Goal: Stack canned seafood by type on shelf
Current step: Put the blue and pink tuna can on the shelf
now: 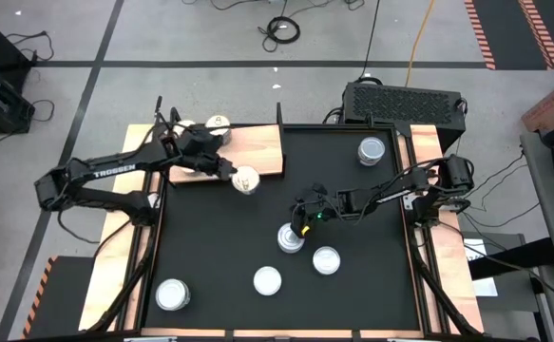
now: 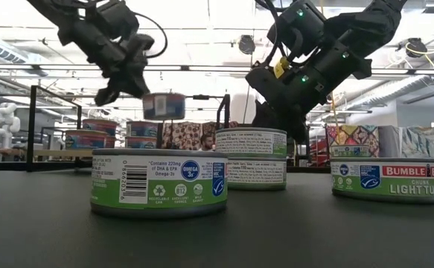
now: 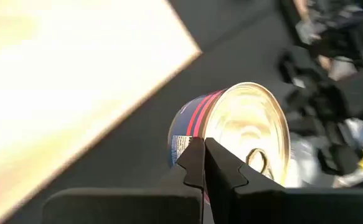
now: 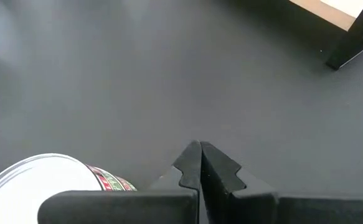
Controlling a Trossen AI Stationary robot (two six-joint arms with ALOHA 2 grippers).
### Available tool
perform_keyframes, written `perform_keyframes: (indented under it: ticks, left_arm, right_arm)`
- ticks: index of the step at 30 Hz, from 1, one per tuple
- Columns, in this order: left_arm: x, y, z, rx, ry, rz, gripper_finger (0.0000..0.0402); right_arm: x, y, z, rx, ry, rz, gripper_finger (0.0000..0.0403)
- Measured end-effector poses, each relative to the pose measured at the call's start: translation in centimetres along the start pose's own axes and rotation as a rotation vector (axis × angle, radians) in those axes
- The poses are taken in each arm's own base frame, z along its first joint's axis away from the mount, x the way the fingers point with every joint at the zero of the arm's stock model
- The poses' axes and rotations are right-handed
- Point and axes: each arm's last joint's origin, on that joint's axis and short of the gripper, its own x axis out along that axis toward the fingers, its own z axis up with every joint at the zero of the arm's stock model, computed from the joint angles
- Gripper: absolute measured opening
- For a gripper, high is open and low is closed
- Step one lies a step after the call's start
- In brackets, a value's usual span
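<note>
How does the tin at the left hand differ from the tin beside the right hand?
The left tin has a gold pull-tab top; the right tin has a pale white top. The left tin hangs raised at the left hand, by the shelf corner; the right tin stands on another tin beside the shut right hand. Both are short round tins.
</note>
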Motion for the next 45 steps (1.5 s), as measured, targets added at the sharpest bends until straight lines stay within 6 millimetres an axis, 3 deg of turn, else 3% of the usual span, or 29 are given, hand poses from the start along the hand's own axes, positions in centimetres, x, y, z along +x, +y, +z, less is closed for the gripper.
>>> perform_keyframes:
  ticks: [4,19,45]
  left_arm:
    - [-0.6,1.7,0.4,-0.017,-0.021,0.121,0.0003]
    - [-2.6,6.8,2.6,-0.131,-0.069,0.255,0.0003]
    - [-1.5,8.8,2.6,-0.186,-0.003,0.348,0.0003]
  right_arm:
    - [0.0,0.0,0.0,0.005,-0.002,0.001,0.0000]
    - [-0.1,0.3,-0.1,-0.004,-0.002,0.010,0.0000]
    - [-0.1,0.4,-0.1,0.000,-0.002,0.011,0.0000]
